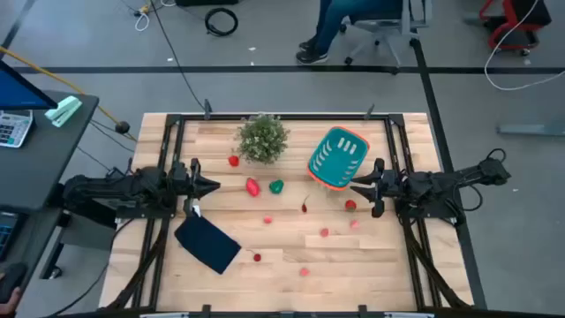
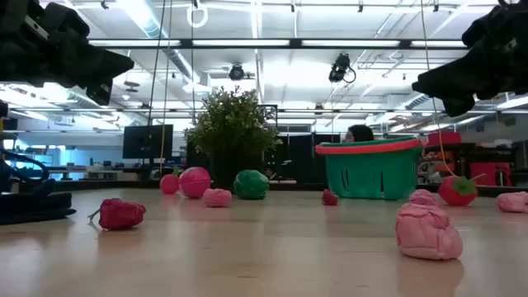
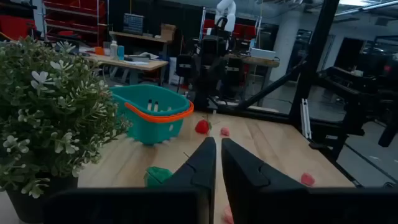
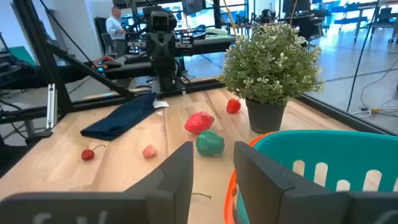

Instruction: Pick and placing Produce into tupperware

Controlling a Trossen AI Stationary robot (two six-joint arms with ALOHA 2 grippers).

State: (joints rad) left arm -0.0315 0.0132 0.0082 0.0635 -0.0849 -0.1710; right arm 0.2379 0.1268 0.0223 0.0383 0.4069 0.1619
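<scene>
The teal basket with an orange-red rim [image 1: 338,159] stands on the table at the far right, next to the potted plant [image 1: 263,137]. Small toy produce lies scattered on the wood: a red piece [image 1: 252,186], a green one [image 1: 276,186], a red one [image 1: 350,205] by the basket, and several pink and red ones toward the near edge. My left gripper [image 1: 214,185] is shut and empty, above the table left of the red and green pieces. My right gripper [image 1: 357,187] is open and empty, above the table just near-right of the basket [image 4: 323,168].
A flat dark navy cloth [image 1: 207,244] lies at the near left. The bushy plant stands at the far middle, between the basket and a red piece [image 1: 234,161]. A black frame runs around the table. A person sits beyond the far edge.
</scene>
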